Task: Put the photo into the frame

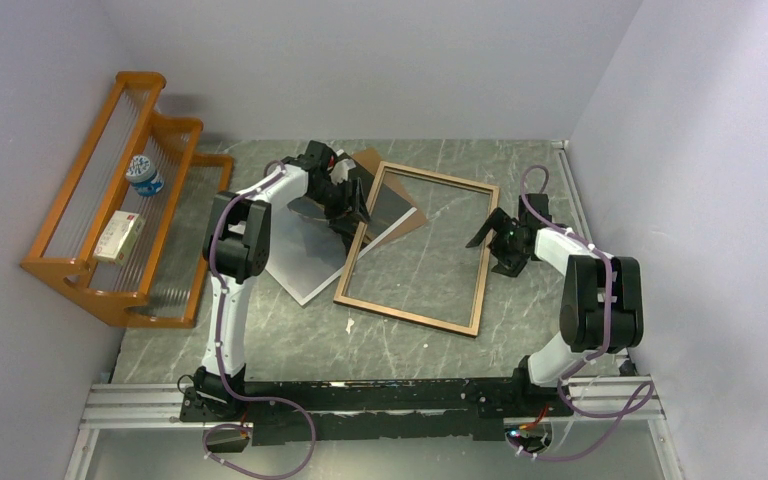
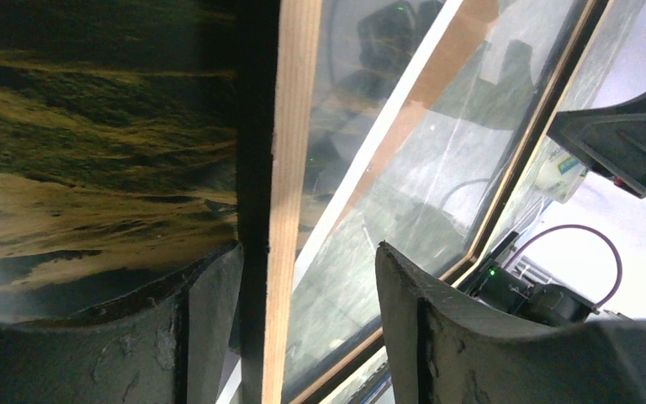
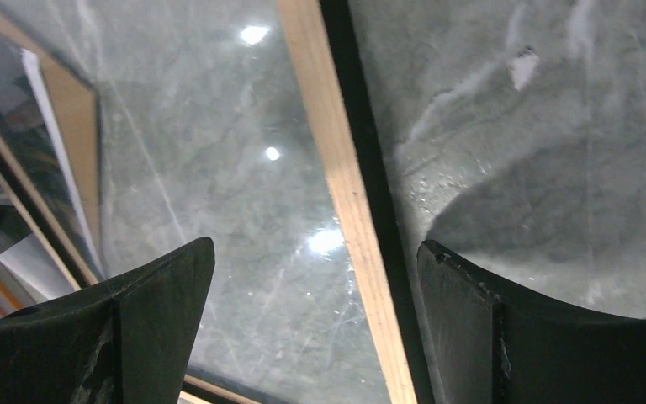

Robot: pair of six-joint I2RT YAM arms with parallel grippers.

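At overhead centre, left gripper (image 2: 309, 252) and right gripper (image 3: 315, 244), both spread, straddle opposite rails of the frame (image 1: 406, 316), photo (image 2: 92, 168) beside the left.

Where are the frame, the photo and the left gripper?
frame (image 1: 407, 316): top external view, on its near brown rail.
photo (image 2: 92, 168): left wrist view, on the printed landscape face.
left gripper (image 2: 307, 257): left wrist view, midway between its fingertips, astride a frame rail.
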